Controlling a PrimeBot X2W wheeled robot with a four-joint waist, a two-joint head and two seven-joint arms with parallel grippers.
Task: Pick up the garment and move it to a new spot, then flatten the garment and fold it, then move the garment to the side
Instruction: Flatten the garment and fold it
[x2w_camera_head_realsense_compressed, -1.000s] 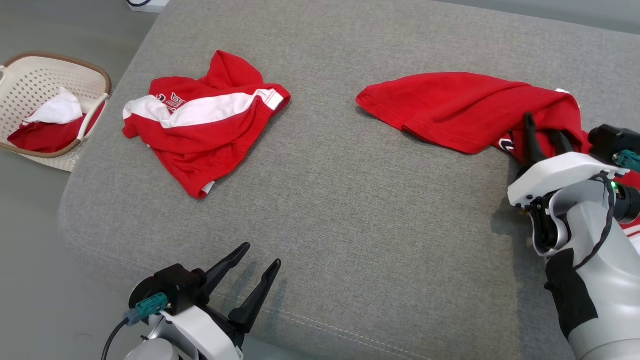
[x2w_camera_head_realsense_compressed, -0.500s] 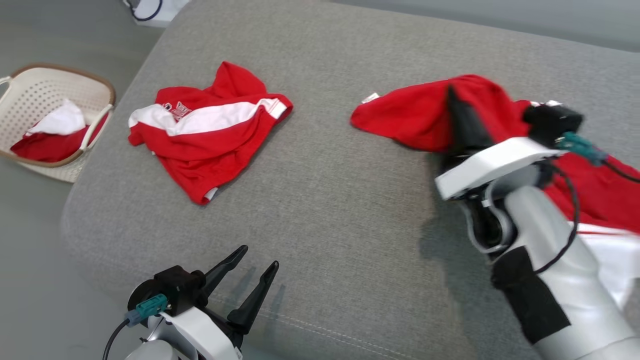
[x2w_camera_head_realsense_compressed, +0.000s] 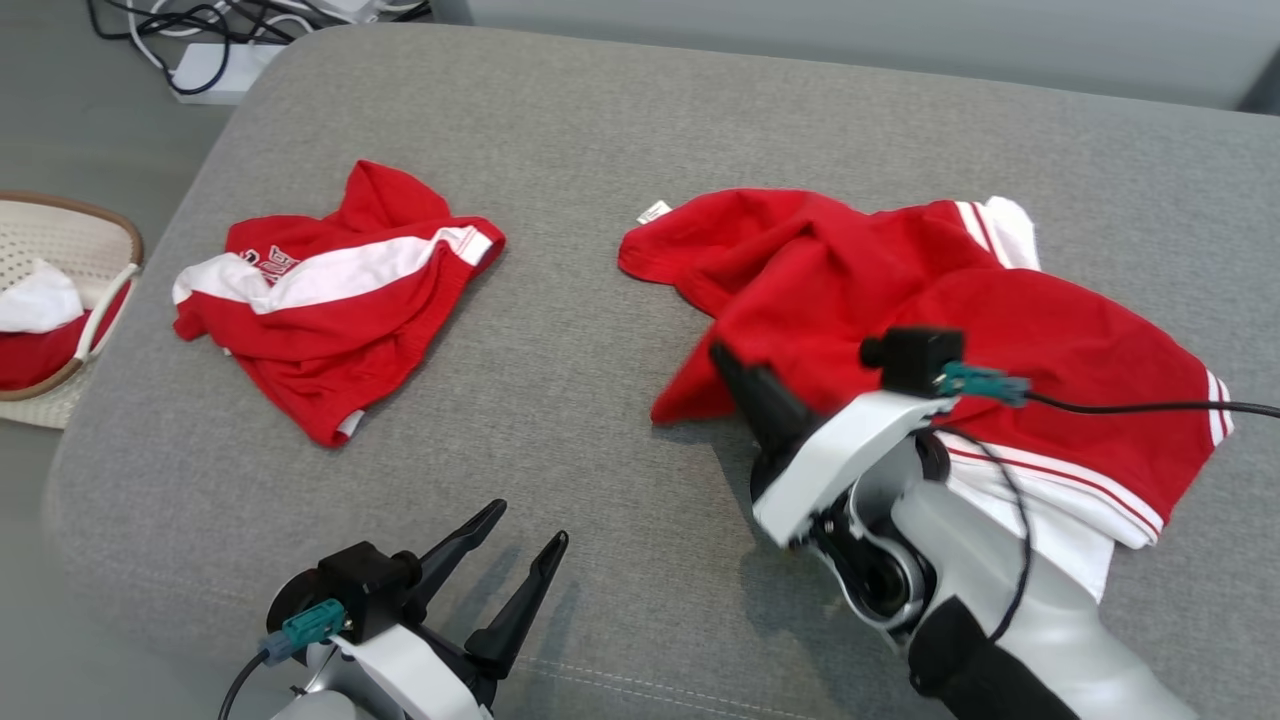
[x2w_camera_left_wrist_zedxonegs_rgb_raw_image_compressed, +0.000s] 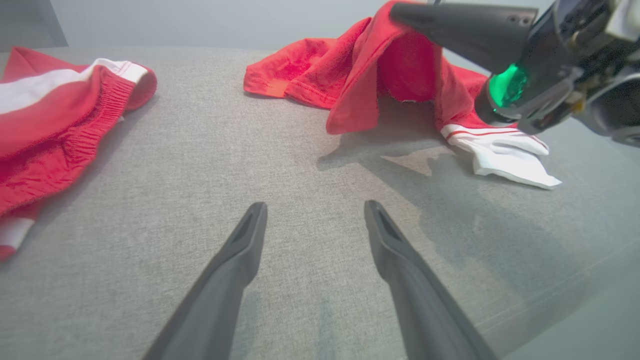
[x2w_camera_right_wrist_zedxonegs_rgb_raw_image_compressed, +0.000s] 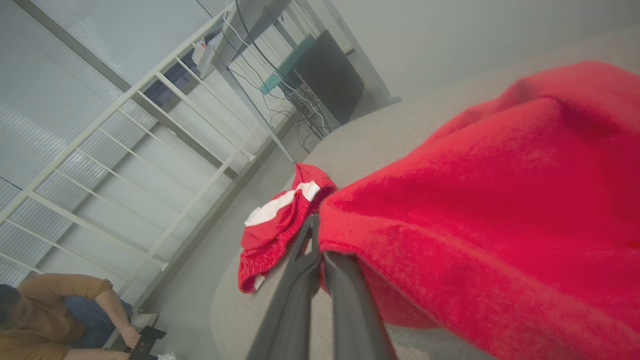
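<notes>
We are on step 1, the pick-up. Our right gripper (x2w_camera_head_realsense_compressed: 724, 360) has its 2 fingers pinched tight on a hem of the red garment (x2w_camera_head_realsense_compressed: 1000, 330) and holds that corner up like a tent. The rest lies on the right half of the grey cushion (x2w_camera_head_realsense_compressed: 620, 130). Our left gripper (x2w_camera_head_realsense_compressed: 528, 525) hangs spread wide and empty over the near edge. Next, we judge, comes a carry to bare cushion, clear of the other red-and-white garment (x2w_camera_head_realsense_compressed: 330, 310).

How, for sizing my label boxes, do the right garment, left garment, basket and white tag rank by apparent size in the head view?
1. right garment
2. left garment
3. basket, cropped by the frame edge, so unsure
4. white tag
</notes>
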